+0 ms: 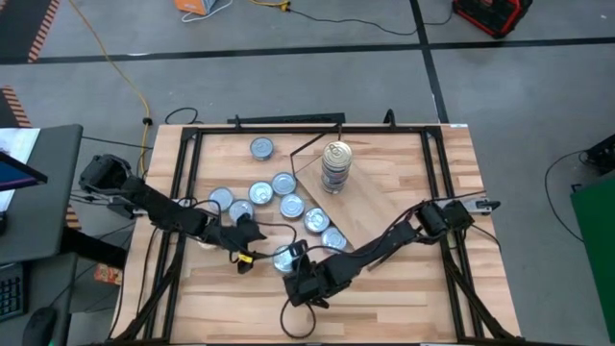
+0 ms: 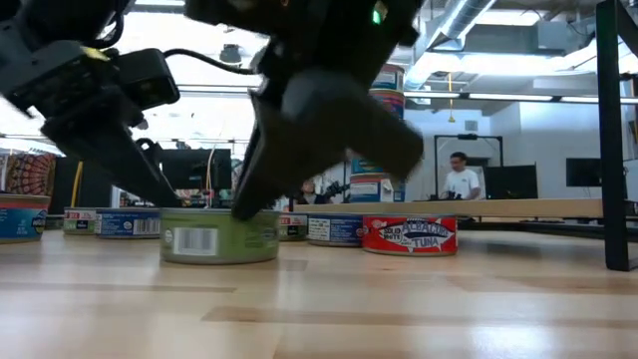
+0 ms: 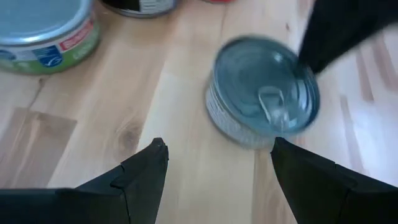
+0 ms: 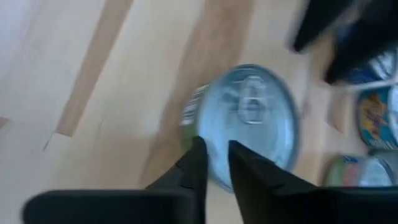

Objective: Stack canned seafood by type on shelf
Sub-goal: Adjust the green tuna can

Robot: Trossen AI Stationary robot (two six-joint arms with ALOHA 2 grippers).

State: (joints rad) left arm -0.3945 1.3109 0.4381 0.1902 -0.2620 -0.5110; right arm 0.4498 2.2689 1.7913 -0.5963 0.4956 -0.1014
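A green-labelled tin with a silver pull-tab lid [image 1: 283, 256] [image 2: 219, 239] [image 3: 261, 90] [image 4: 249, 121] stands flat on the tabletop near the front edge. My right gripper [image 1: 294, 259] [image 4: 214, 158] slants down onto it with its fingers almost together. My left gripper [image 1: 250, 244] [image 3: 217, 149] is open, level with the tin and just short of it on its left side. The other tins [image 1: 292, 205] lie loose on the table behind it. Several tins stand stacked [image 1: 335, 165] on the light-wood shelf [image 1: 384, 183]. My right gripper has its slightly parted, opening fingertips [image 4: 199, 155] at the near rim of the tin's lid [image 4: 214, 140], slanting down from above and from the table's right. Whether they touch the rim cannot be told. The tin stays flat on the table.
Loose tins [image 1: 333, 238] run in a band from the table's left [image 1: 221, 199] to beside my right arm, one alone at the far edge [image 1: 261, 147]. A red-labelled tuna tin [image 2: 409, 235] lies right of the green-labelled tin. The dark shelf frame [image 2: 618, 130] stands at right. A person [image 2: 462, 179] is far off.
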